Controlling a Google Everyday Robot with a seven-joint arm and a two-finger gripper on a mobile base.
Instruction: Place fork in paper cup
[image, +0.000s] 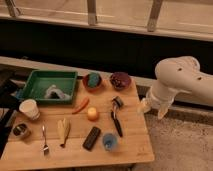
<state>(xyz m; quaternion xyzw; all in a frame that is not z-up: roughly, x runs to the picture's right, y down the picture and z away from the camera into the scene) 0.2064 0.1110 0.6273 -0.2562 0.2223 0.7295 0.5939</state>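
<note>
The fork (44, 139), small and silver, lies flat near the front left edge of the wooden table (135, 135). The white paper cup (30, 109) stands upright behind it at the left edge, its pale inside showing. My gripper (152, 110) hangs off the table's right side on a white arm, far from both. Its two pale fingers point down, spread apart and open, with nothing between them.
A small metal tin (21, 131) sits between cup and fork. A banana (63, 131), a carrot (80, 106), a black block (91, 138), a blue cup (110, 142) and a black-handled utensil (116, 117) lie mid-table. A green tray (49, 86) and two bowls (92, 81) line the back.
</note>
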